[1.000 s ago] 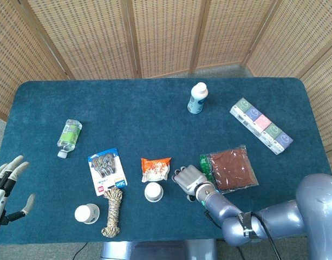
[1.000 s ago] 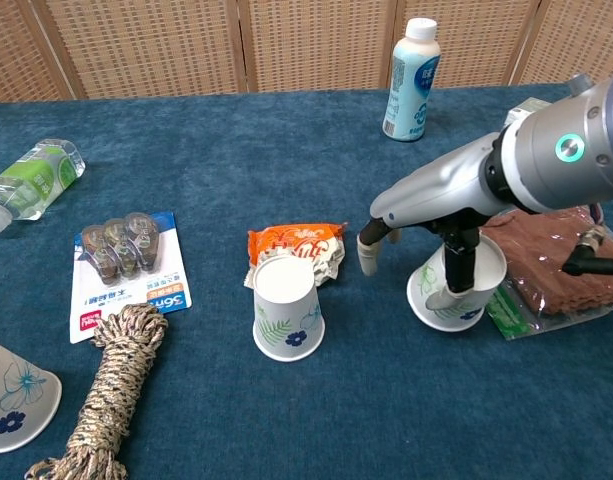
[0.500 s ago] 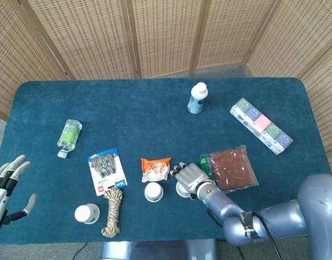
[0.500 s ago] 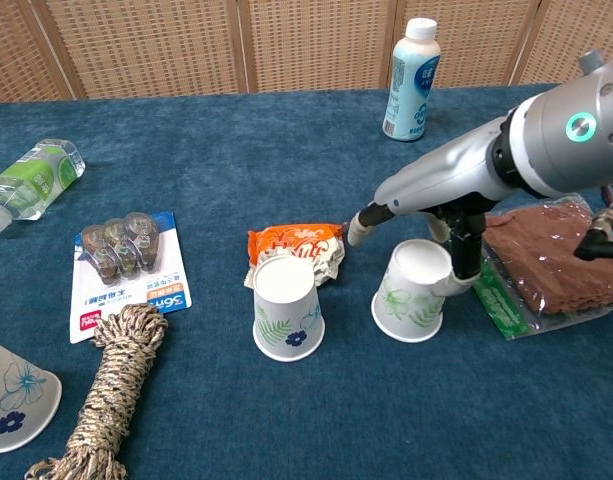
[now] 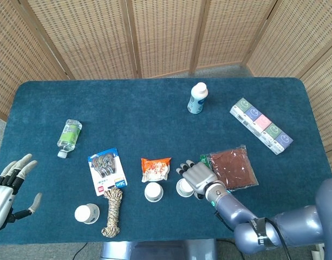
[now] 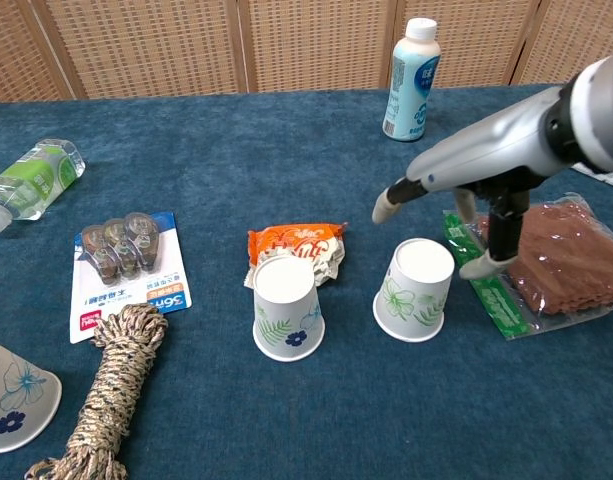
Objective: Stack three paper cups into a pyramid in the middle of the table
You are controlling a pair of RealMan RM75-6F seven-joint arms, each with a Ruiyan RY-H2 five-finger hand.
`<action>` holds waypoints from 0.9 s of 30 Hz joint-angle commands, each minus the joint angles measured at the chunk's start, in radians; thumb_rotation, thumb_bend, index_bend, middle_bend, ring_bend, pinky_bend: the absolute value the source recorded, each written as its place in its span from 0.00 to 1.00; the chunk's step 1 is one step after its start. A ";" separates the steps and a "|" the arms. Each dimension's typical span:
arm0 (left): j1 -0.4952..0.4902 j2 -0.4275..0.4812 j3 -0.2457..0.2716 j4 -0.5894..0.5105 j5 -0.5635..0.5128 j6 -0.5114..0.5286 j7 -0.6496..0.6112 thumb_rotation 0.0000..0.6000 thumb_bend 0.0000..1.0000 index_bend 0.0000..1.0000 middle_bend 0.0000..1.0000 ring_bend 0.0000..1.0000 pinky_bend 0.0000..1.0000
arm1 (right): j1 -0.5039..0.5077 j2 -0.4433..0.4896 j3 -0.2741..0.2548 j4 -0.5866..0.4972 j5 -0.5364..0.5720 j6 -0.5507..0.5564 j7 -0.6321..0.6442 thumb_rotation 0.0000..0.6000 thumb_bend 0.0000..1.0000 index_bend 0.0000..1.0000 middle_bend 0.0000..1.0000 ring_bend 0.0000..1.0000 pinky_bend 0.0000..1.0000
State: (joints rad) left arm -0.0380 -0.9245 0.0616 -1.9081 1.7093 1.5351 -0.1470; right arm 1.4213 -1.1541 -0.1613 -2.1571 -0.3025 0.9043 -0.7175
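Observation:
Three white paper cups with leaf prints stand upside down on the blue table [image 5: 155, 119]. One cup [image 5: 154, 191] [image 6: 288, 308] is at the front middle. A second cup [image 5: 184, 187] [image 6: 416, 290] stands just to its right, a small gap between them. The third cup [image 5: 86, 213] [image 6: 11, 398] is at the front left. My right hand [image 5: 199, 176] [image 6: 466, 185] hovers just right of and above the second cup, fingers spread, holding nothing. Over the table's front left part, my left hand [image 5: 11, 184] is open and empty; the chest view does not show it.
An orange snack packet [image 5: 156, 168] [image 6: 296, 245] lies right behind the middle cup. A rope coil [image 5: 114, 212] and blister pack [image 5: 106, 170] lie to its left, a brown packet [image 5: 230, 168] [image 6: 566, 265] to the right. A milk bottle [image 5: 197, 98], a lying water bottle [image 5: 69, 134] and a box [image 5: 260, 125] sit further back.
My right hand carried the second cup leftward, set it upside down beside the middle cup, then let go and lifted away to the right. The left hand shifted slightly.

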 commanded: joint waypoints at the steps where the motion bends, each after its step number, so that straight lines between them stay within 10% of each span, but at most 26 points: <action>1: -0.005 0.001 -0.001 -0.003 0.000 -0.006 0.003 0.62 0.51 0.04 0.00 0.00 0.00 | -0.031 0.036 -0.007 -0.025 -0.037 0.019 0.025 1.00 0.41 0.00 0.00 0.00 0.31; 27: -0.111 0.030 0.013 -0.077 0.102 -0.161 0.165 0.64 0.51 0.05 0.00 0.00 0.00 | -0.412 0.122 0.090 -0.029 -0.521 0.374 0.245 1.00 0.45 0.00 0.00 0.00 0.22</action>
State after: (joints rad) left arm -0.1364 -0.8957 0.0760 -1.9727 1.8014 1.3921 -0.0042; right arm 1.0666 -1.0170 -0.0869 -2.2093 -0.7578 1.2258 -0.4967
